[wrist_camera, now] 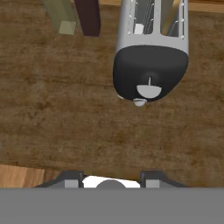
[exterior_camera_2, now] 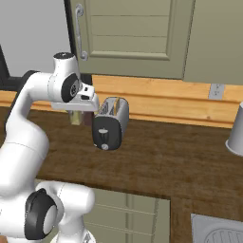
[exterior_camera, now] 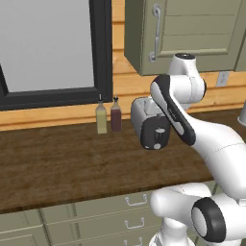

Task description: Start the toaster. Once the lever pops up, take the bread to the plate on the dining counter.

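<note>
The toaster (exterior_camera: 144,113) (exterior_camera_2: 116,116) (wrist_camera: 151,43) stands on the dark wooden worktop near the back wall, its black end panel facing the robot. On that panel the lever (wrist_camera: 148,91) (exterior_camera_2: 105,135) is a small knob with a light mark. A tan strip in one top slot (wrist_camera: 168,17) looks like the bread's edge. My gripper (wrist_camera: 111,179) hangs above the worktop in front of the black end, looking down. Its fingertips (wrist_camera: 72,178) stand apart with nothing between them and do not touch the toaster. The plate and the dining counter are out of view.
Two slim bottles (exterior_camera: 101,118) (exterior_camera: 116,115) stand just left of the toaster. A grey cup (exterior_camera_2: 236,129) sits at the far right, a sink corner (exterior_camera_2: 218,231) at the front right. Wall cabinets (exterior_camera_2: 128,33) hang above; olive drawers (exterior_camera: 129,202) run below.
</note>
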Available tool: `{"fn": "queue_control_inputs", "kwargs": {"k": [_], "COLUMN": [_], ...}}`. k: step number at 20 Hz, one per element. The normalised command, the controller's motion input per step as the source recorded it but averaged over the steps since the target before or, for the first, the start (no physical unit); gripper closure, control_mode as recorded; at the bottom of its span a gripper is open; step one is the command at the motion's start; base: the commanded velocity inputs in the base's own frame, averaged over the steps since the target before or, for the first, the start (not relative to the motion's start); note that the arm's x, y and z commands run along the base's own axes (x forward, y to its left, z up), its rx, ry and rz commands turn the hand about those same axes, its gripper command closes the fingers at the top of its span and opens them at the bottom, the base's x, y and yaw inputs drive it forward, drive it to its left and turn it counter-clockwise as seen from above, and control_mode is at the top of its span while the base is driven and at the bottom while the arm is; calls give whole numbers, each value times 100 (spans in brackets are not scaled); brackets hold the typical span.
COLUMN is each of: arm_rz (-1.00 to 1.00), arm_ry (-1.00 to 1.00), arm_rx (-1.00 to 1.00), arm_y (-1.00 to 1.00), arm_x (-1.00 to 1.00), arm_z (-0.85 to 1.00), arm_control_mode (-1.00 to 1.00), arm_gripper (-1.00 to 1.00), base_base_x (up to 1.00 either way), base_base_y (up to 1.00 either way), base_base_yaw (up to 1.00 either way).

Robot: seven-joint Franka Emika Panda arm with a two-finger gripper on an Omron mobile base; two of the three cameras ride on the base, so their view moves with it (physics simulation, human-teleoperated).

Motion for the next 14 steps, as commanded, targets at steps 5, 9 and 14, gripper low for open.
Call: {"fn": "queue_control_inputs", "kwargs": {"k": [5, 9, 14], "arm_rz": [0, 0, 0], "arm_ry": [-5, -10, -5], "arm_rx": [0, 0, 0], "arm_y": [-9, -32, -26], "arm_x": [0, 3, 38], "arm_z": [-19, -39, -22], "arm_control_mode": [-100, -100, -100], "arm_gripper": [-100, -100, -100], "base_base_x": [0, 0, 0], "base_base_y": [0, 0, 0], "base_base_yaw": [0, 0, 0]}}
